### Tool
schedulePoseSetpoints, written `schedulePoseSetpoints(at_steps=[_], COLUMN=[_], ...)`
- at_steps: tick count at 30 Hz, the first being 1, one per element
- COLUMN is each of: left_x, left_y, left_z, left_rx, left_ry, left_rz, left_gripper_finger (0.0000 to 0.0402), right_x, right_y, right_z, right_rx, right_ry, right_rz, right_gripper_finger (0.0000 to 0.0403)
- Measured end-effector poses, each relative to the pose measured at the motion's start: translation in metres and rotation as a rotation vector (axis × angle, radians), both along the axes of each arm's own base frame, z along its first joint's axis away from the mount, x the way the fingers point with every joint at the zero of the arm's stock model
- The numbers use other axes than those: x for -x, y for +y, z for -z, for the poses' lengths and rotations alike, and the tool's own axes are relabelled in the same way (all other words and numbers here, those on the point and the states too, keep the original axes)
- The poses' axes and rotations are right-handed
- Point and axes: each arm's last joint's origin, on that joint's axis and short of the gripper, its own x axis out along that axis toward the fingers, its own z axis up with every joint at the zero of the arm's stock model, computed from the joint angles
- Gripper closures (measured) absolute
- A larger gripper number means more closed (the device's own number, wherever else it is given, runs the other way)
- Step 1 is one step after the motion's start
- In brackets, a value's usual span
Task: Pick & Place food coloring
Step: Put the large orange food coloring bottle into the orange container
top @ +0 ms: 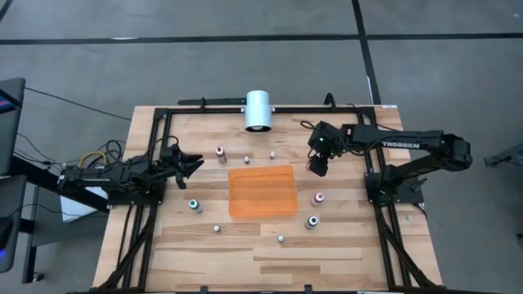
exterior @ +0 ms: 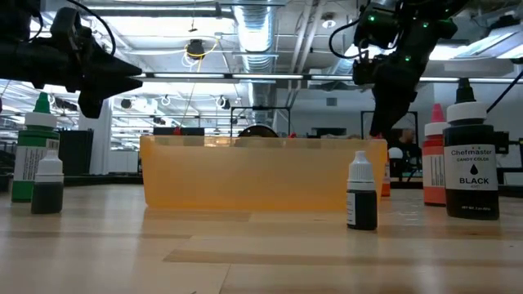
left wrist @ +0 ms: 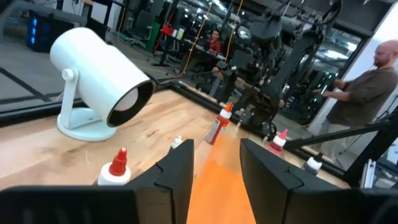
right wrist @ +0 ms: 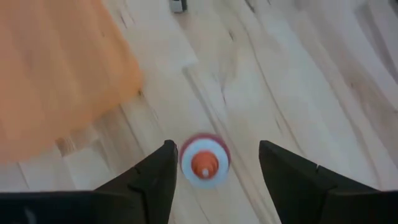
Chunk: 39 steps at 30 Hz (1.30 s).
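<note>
Right of centre in the overhead frame, the right gripper (top: 317, 167) hangs just off the upper right corner of the orange tray (top: 261, 191), its jaws spread wide and empty. Its wrist camera looks straight down on an orange-tipped food coloring bottle (right wrist: 204, 160) standing upright on the table (top: 327, 253) between the two fingers, untouched by either.

At the left of the overhead frame, the left gripper (top: 193, 165) is raised off the table, pointing toward the tray, jaws partly open with nothing between them.

Other small bottles stand scattered around the tray: a green-topped one (top: 194, 205) at lower left, a black-topped one (top: 312, 221) at lower right, a pink-topped one (top: 319, 198) just above that, and a red-topped one (top: 220, 153) at upper left. A white cylinder (top: 259, 110) lies at the table's top edge.
</note>
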Motion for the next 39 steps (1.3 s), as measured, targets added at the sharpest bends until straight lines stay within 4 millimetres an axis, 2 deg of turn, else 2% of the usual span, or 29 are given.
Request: schedulePoseSetpoints(at_steps=[10,31,39], left_x=[-0.0035,-0.0075,-0.0075], left_y=[0.0001,0.0000,0.0000], left_z=[0.0038,0.0088,0.0088], left_rx=[-0.004,0.004,0.004], left_ry=[0.054,0.114,0.113], left_rz=[-0.003,-0.001,0.000], left_gripper_finger=[0.0280,0.0280,0.0280], right_x=[0.0007,0.0012,0.0013], right_y=[0.0002,0.0004,0.0007], right_z=[0.0006,0.0005,0.0004], right_rx=[-0.002,-0.003,-0.003], right_ry=[0.006,0.010,0.011], right_rz=[0.001,0.001,0.000], right_gripper_finger=[0.0228,0.0366,0.0367])
